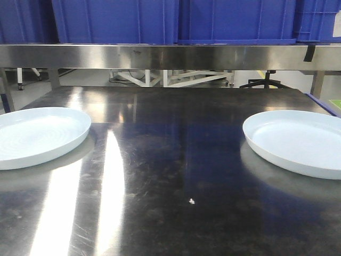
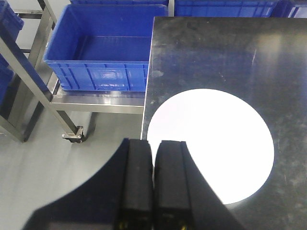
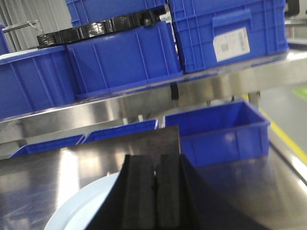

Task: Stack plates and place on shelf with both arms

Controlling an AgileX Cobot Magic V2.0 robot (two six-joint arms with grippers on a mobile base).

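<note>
Plainly, the two plates were unstacked on the dark tabletop, well apart: the left plate at the table's left side and the right plate at its right, both flat and rim up, with bare steel between them. Beyond the table's far edge ran the front rail of the shelf, carrying blue crates, with nothing from the task on it yet. Neither arm showed in the front view. In the left wrist view the left gripper had its fingers pressed together with nothing between them, and its plate lay just past the tips and off to their right, close to the table's left edge. In the right wrist view the right gripper was likewise closed and empty, and its plate showed low and to the left of the fingers, partly hidden behind them. Each arm therefore seemed nearer its own plate. Being round, the plates offered no preferred axis, so any reachable stretch of rim would probably serve, but the fingers would have to part first.
</note>
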